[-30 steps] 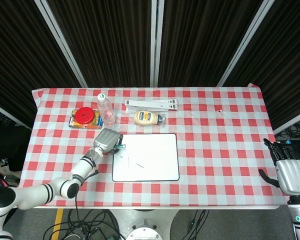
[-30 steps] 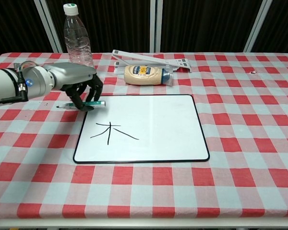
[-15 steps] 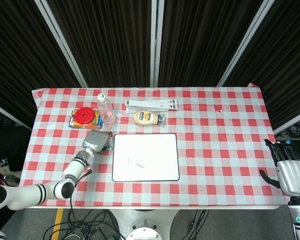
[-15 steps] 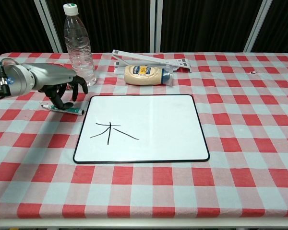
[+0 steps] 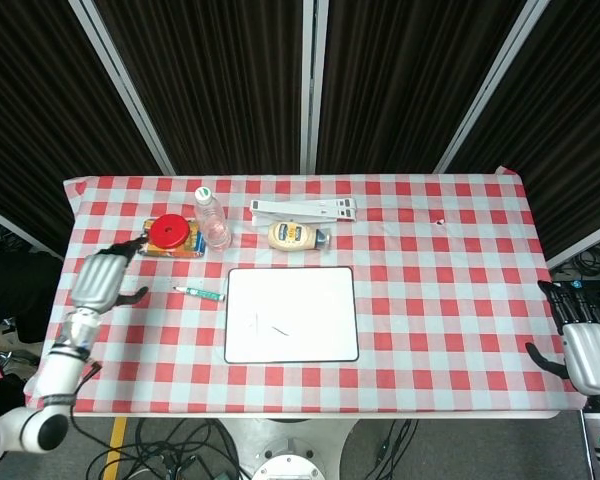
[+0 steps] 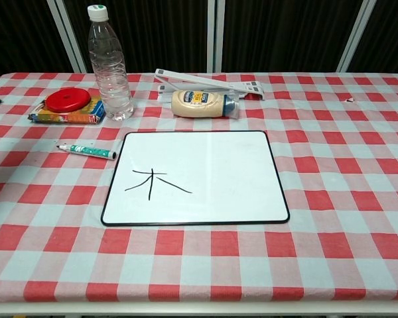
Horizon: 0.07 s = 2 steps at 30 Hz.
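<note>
On the checked surface [image 5: 430, 300], just left of the whiteboard [image 5: 292, 314], a green marker [image 5: 199, 293] lies flat by itself, nothing touching it. From the chest view the marker [image 6: 87, 152] rests slantwise beside the board's upper left corner, and the whiteboard [image 6: 205, 172] carries a few black strokes near its left half. The left hand [image 5: 100, 279] hangs over the left edge of the surface, apart from the marker, its fingers loosely spread and holding nothing. The right hand [image 5: 586, 343] sits off the far right edge, well apart from everything, fingers parted and empty as well. Behind the marker stands a clear water bottle [image 6: 109, 63], and left of it a red round lid [image 6: 67, 101] lies on top of a flat orange packet [image 6: 66, 116]. Further back a mayonnaise bottle [image 6: 203, 103] lies on its side, with a white folding stand [image 6: 209, 82] just behind it.
</note>
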Tool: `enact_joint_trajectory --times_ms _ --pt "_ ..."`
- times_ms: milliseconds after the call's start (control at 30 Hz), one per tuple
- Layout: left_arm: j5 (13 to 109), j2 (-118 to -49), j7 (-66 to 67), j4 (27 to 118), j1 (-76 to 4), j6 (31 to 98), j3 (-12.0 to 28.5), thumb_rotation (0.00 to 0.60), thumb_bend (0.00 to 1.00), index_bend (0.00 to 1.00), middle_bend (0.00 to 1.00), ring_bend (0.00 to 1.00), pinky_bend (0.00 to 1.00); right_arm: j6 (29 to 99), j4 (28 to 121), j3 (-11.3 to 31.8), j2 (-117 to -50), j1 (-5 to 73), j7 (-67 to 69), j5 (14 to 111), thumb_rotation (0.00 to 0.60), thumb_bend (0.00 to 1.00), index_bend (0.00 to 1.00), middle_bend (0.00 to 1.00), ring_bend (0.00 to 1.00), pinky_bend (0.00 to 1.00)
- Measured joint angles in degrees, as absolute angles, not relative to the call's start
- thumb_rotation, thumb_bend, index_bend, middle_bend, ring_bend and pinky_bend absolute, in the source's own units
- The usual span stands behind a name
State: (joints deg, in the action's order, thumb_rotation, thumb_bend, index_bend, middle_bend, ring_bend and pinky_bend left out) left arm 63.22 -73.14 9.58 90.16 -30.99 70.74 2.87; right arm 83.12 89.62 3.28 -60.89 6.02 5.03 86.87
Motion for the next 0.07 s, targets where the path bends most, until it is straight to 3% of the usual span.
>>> enact_joint_trajectory --times_ms 67 --pt "64.97 -71.91 9.00 90.52 -26.44 76.41 1.43 0.600 0.20 0.14 0.19 0.14 0.19 82.78 89.36 3.08 -60.73 6.21 6.85 87.35 0.600 0.16 0.00 0.02 0.00 0.00"
